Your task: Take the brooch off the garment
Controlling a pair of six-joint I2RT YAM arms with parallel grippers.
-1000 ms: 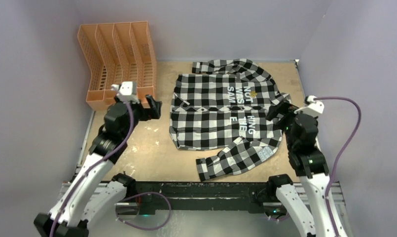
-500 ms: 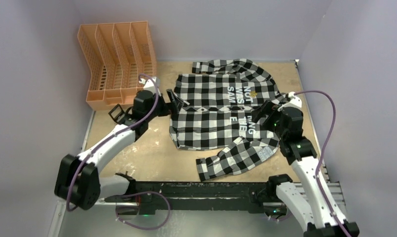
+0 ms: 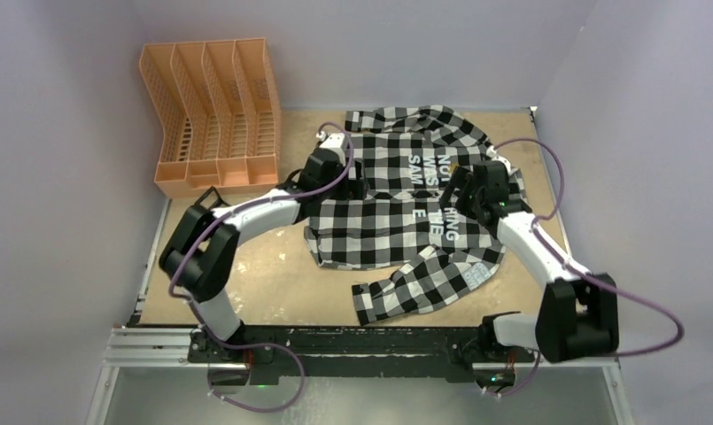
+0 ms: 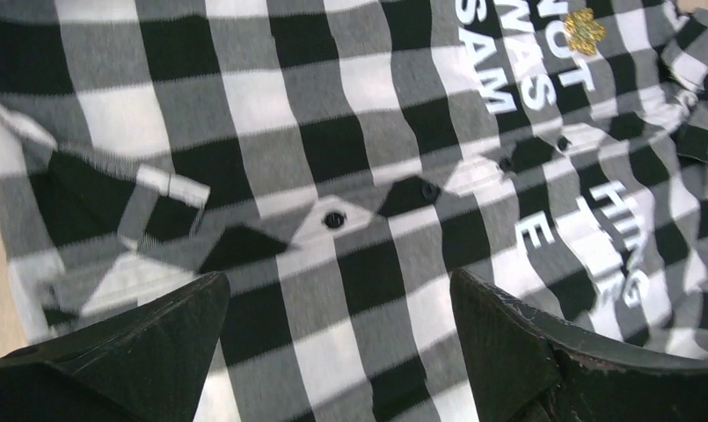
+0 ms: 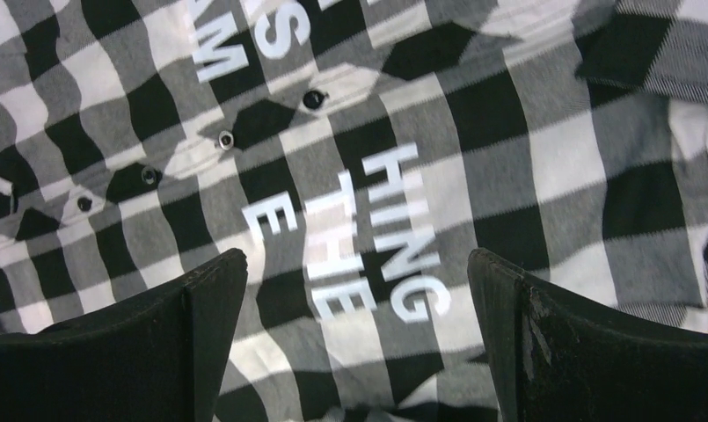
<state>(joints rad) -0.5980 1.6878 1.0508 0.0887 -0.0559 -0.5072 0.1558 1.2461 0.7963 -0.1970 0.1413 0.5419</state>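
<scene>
Robotics lab cell — plain lilac walls (image 3: 379, 44), plywood tabletop (image 3: 273, 266), aluminium mounting rail (image 3: 149, 336)

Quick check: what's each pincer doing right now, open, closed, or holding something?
Left pincer: open, holding nothing, over the garment.
Right pincer: open, holding nothing, over the garment's white lettering.

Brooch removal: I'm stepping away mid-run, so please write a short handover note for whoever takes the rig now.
Left hand: open, empty, over the garment near its button placket.
Right hand: open, empty, over the printed lettering.
Brooch: pinned by the word NOT; garment spread on the table.
Done: both hands are above the garment.
Left: grasp the brooch and pull it off.
</scene>
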